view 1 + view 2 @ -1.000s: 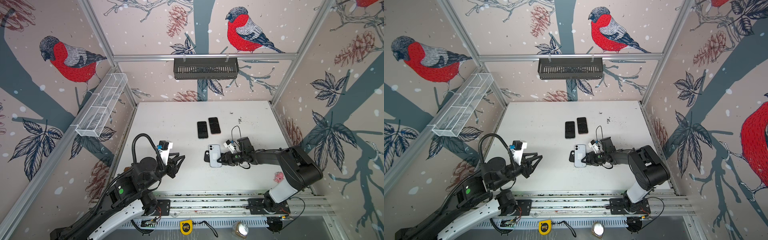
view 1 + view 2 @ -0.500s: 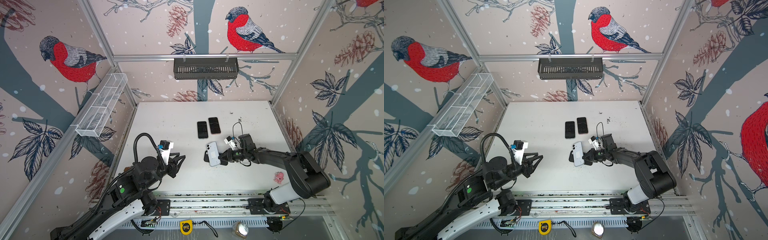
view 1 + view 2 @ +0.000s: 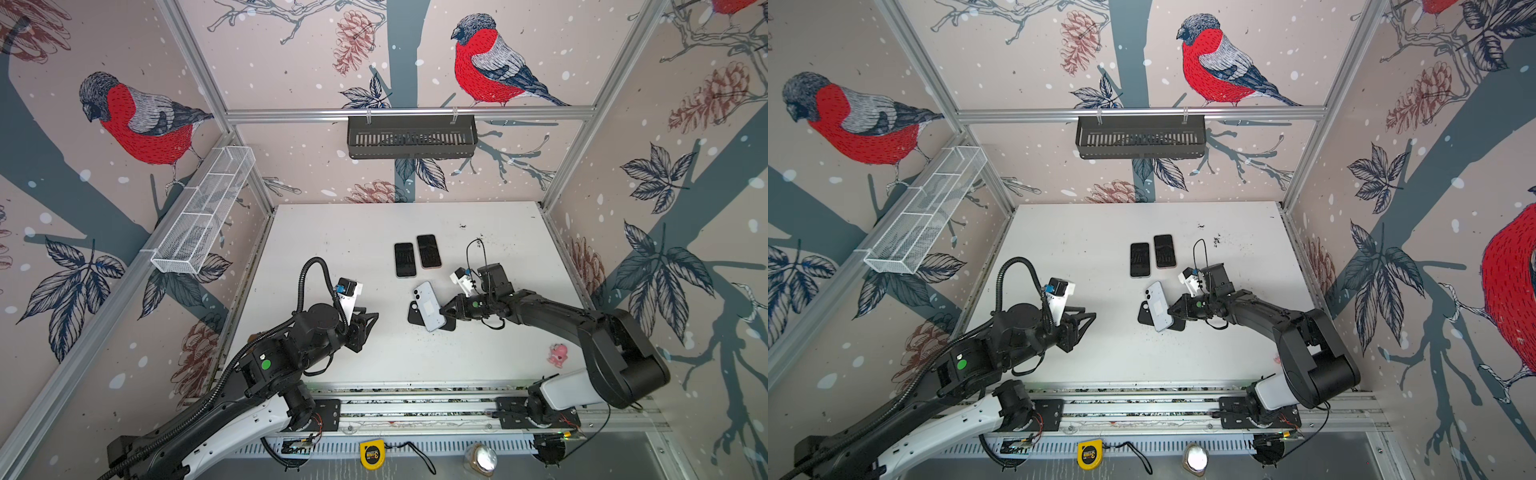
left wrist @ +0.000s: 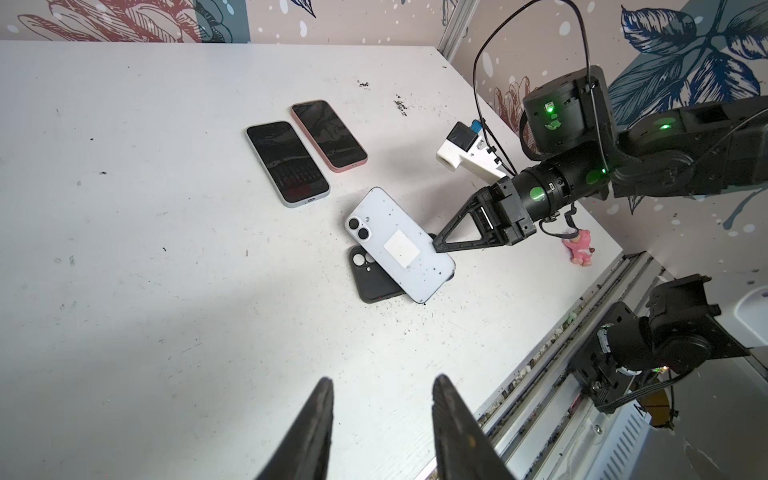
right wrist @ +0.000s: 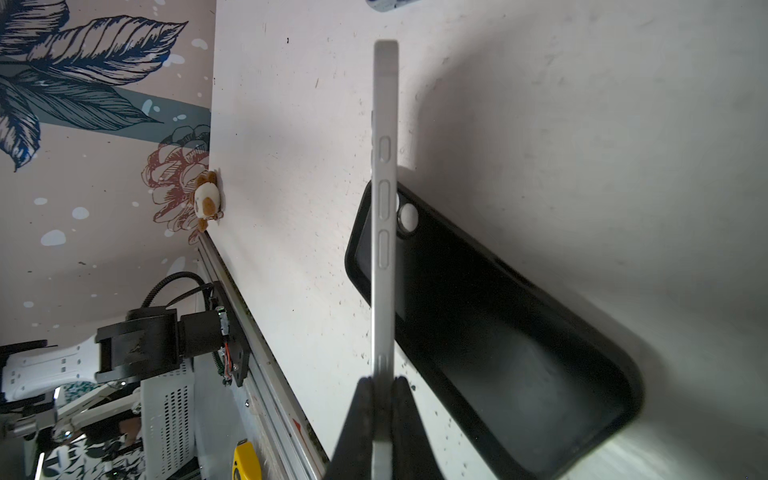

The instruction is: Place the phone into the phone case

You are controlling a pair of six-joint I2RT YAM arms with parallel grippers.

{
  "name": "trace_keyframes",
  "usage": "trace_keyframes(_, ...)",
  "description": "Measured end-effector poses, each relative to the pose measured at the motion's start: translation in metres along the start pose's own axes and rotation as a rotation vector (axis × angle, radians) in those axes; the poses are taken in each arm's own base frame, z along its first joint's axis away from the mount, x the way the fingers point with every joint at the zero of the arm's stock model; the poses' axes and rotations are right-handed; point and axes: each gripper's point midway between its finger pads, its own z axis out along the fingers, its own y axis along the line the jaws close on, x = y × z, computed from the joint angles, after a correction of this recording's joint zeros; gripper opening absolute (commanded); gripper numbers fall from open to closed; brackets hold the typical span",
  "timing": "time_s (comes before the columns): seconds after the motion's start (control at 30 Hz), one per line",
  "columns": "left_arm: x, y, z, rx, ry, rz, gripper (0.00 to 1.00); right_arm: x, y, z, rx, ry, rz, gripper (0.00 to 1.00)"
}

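A white phone (image 3: pixel 428 305) (image 3: pixel 1160 307) hangs tilted, camera side up, just above a black phone case (image 3: pixel 412 316) (image 3: pixel 1143 316). The case lies open side up on the table, partly covered by the phone. My right gripper (image 3: pixel 444 311) (image 5: pixel 383 386) is shut on the phone's long edge (image 5: pixel 384 208), and the case's hollow (image 5: pixel 498 332) shows beside it. In the left wrist view the phone (image 4: pixel 399 245) overlaps the case (image 4: pixel 372 282), with the right gripper (image 4: pixel 434 245) on its edge. My left gripper (image 3: pixel 372 318) (image 4: pixel 382 384) hovers open and empty, left of the case.
Two dark-screened phones (image 3: pixel 405 259) (image 3: pixel 429 251) lie face up behind the case. A pink toy (image 3: pixel 557 354) sits near the front right edge, and a brown-and-white toy (image 5: pixel 206 199) at the left wall. A tape measure (image 3: pixel 371 454) lies below the front rail.
My right gripper has shut on the phone and lifted its edge, so the phone now tilts over the case and sits slightly farther back. The left arm has moved a little to the right.
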Motion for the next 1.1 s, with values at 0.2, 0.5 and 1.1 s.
trace_keyframes(0.2,0.003,-0.006,0.020,0.014,0.054,-0.090,0.56,-0.016,0.016,-0.018,0.139,-0.050,-0.127,0.04)
trace_keyframes(0.5,0.010,-0.005,0.075,0.162,0.108,-0.433,0.58,-0.003,0.031,-0.022,0.356,-0.023,-0.291,0.03)
trace_keyframes(1.1,-0.004,-0.029,0.134,0.420,0.270,-0.849,0.71,0.001,0.064,-0.024,0.508,-0.047,-0.536,0.01)
